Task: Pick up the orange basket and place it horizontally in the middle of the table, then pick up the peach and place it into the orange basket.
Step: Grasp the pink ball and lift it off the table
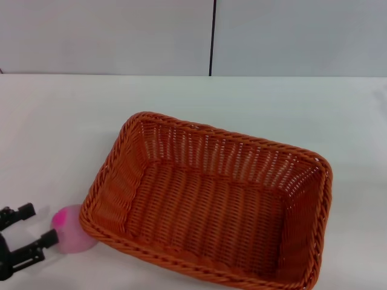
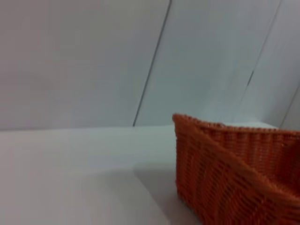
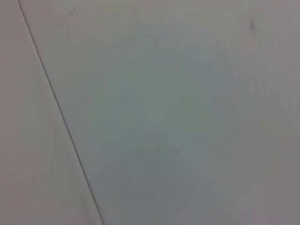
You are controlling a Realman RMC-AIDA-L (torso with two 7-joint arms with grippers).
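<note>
The orange basket (image 1: 211,205) lies open side up on the white table (image 1: 60,121), a little right of the middle and slightly skewed. Its corner also shows in the left wrist view (image 2: 234,173). The pale pink peach (image 1: 71,229) with its magenta spot rests on the table against the basket's left near corner. My left gripper (image 1: 37,226) is at the lower left edge of the head view, just left of the peach. It is open, and one black finger tip (image 1: 49,237) reaches the peach's side. My right gripper is out of view.
A pale wall with a dark vertical seam (image 1: 212,36) runs behind the table's far edge. The right wrist view shows only that plain wall and a seam (image 3: 56,108).
</note>
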